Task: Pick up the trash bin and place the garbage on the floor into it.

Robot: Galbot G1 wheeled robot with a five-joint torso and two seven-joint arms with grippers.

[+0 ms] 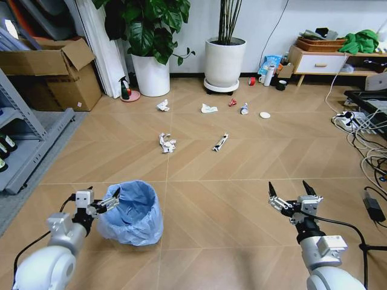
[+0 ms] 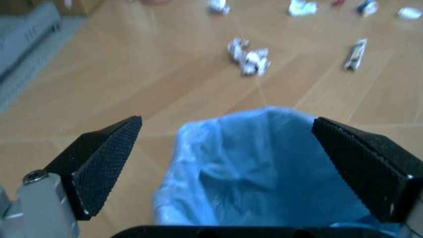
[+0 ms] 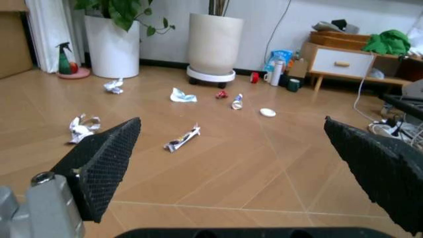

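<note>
In the head view, the left gripper [image 1: 104, 203] stood spread at the rim of the trash bin [image 1: 132, 212] in the lower left; the bin sat on the floor [image 1: 199, 199], not yet lifted. The garbage [image 1: 167, 143] lay scattered mid-frame, none binned.

The left wrist view showed the bin's blue liner between parted fingers [image 2: 106, 161], unclamped.

In the right wrist view, the right gripper [image 3: 251, 163] hung spread and empty at frame bottom.

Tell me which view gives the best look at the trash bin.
The head view: the whole trash bin stands on the floor, its near-left rim by the open left tool. The left wrist view shows just its bag-lined top between the fingers. The right wrist view looks toward the litter instead.
</note>
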